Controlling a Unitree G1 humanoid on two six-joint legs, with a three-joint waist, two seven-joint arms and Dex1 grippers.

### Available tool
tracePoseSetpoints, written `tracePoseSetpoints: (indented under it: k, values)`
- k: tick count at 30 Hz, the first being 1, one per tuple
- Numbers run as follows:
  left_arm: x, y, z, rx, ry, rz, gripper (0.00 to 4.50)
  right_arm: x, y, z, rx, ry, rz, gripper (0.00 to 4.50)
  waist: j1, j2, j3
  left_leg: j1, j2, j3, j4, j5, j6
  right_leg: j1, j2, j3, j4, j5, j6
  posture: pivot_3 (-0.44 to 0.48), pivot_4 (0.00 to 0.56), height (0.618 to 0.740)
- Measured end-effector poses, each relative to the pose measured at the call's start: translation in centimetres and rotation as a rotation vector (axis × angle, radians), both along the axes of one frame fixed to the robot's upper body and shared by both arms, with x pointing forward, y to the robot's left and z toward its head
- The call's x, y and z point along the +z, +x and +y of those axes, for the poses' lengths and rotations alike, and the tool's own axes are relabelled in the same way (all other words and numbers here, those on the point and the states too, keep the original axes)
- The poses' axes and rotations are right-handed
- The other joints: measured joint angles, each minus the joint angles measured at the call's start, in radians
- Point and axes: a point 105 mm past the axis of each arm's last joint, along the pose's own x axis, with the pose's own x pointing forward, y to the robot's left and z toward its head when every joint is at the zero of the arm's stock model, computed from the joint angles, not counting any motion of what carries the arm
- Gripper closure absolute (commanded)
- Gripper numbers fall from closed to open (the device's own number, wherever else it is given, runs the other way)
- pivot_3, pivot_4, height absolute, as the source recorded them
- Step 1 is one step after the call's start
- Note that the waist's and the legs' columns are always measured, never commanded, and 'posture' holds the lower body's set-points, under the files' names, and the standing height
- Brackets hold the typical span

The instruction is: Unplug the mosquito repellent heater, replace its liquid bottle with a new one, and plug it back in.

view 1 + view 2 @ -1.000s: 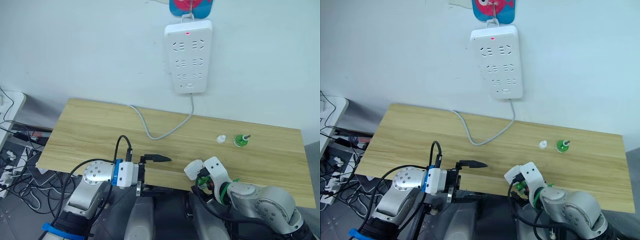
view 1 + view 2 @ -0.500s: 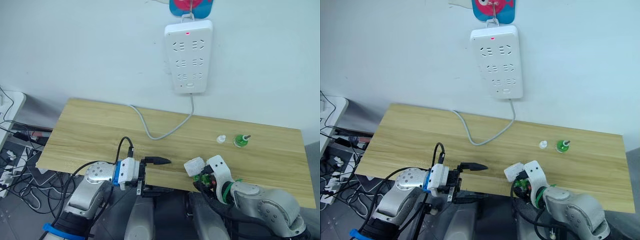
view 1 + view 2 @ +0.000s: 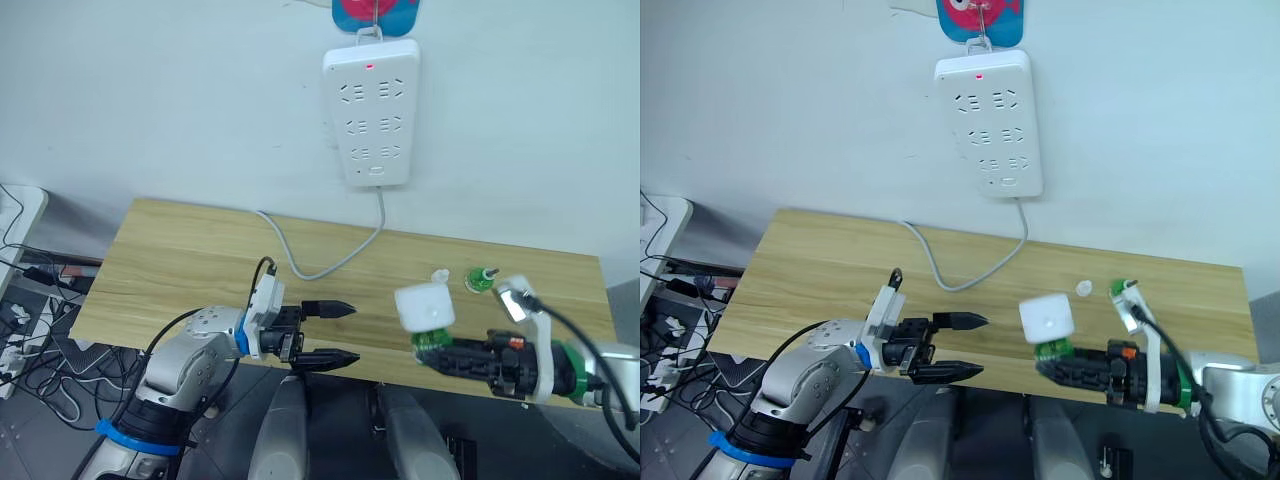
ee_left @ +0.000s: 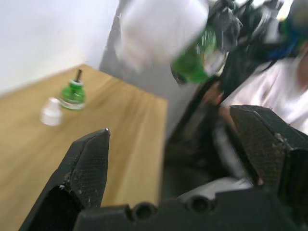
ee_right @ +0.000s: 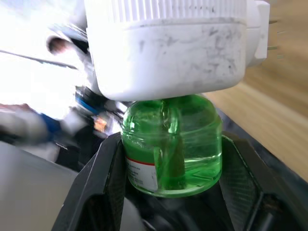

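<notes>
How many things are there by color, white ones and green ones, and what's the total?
White: 3, the power strip on the wall, the heater and the loose cap on the table.
Green: 2, the bottle under the heater, held in the right claw, and the bare-wick bottle beside the cap.
Total: 5.

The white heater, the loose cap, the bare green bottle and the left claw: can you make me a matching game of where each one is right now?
Things:
1. white heater
2. loose white cap
3. bare green bottle
4. left claw

States:
A. standing on the table with its wick showing
B. open, gripping nothing
C. lifted above the table in the right claw, a green bottle screwed in beneath
D. lying on the table beside the bare bottle

Pairs: 1-C, 2-D, 3-A, 4-B
</notes>
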Motion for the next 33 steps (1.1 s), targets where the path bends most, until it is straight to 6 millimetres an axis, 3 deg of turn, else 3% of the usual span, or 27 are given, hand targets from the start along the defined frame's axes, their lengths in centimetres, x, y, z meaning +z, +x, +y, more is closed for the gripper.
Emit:
tracePoseSetpoints:
  k: [9,21,33]
  values:
    - [2.4,0.6,-1.1,0.063,-0.117,0.372,0.0,-0.5,0.2,1.3,-0.047,-0.043,0.012,2.22,0.002,0.0,0.0,-0.001,-0.001,0.0,0.003,0.0,0.0,0.001,-0.001,0.0,0.0,0.001,0.001,0.136,0.383,0.74]
    - [3.2,0.0,-2.8,0.014,-0.155,0.426,0.0,-0.2,0.7,2.9,-0.031,-0.113,-0.088,2.22,0.004,0.0,0.0,-0.001,-0.001,0.0,0.003,0.001,-0.002,0.001,-0.001,0.0,0.001,0.001,0.001,0.135,0.369,0.74]
    - [3.3,-0.5,-3.2,0.018,-0.156,0.405,0.0,-0.2,0.5,3.8,-0.014,-0.094,-0.093,2.22,0.004,0.0,0.0,0.0,-0.001,0.0,0.003,0.001,-0.002,0.001,-0.001,0.0,0.001,0.001,0.001,0.126,0.373,0.74]
